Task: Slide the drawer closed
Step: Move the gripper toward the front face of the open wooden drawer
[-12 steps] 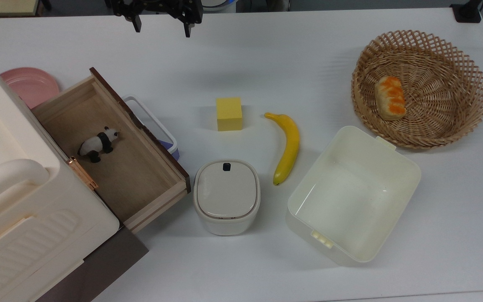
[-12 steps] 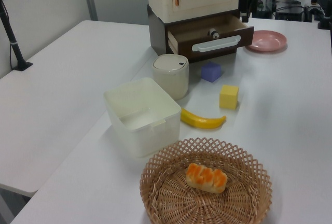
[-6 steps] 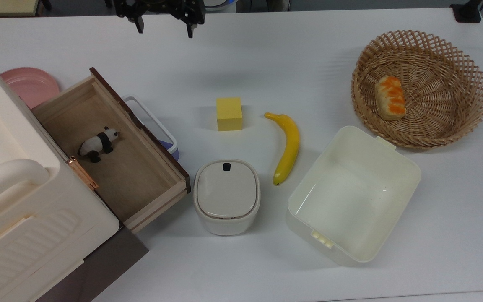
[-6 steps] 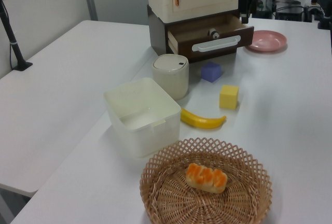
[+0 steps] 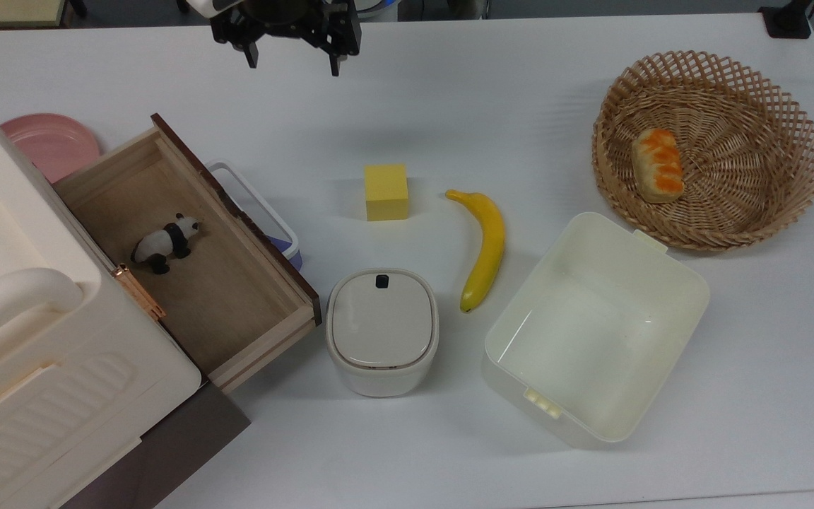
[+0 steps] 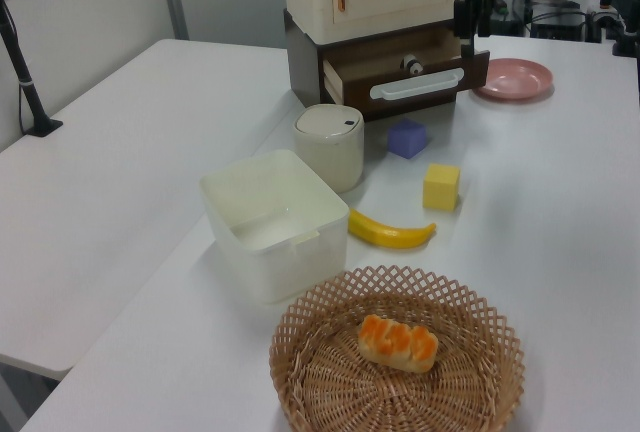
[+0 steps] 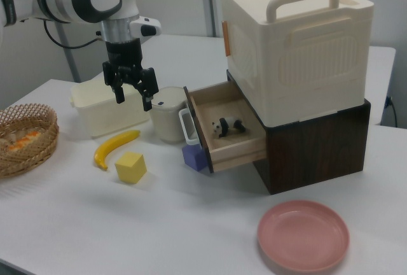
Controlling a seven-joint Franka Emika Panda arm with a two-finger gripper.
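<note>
White table (image 5: 520, 92) carries everything. At the top view's left, the drawer (image 5: 188, 261) stands pulled out of its cabinet (image 5: 18, 339), a panda figure (image 5: 164, 242) on its floor. Above it in the top view, the end effector (image 5: 292, 62) hangs with fingers spread, empty. Rightward lie a yellow cube (image 5: 386, 191), banana (image 5: 486, 246), tub (image 5: 594, 329) and basket (image 5: 708, 148).

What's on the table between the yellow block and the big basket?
In the top view, the banana lies between the yellow block and the basket.
</note>
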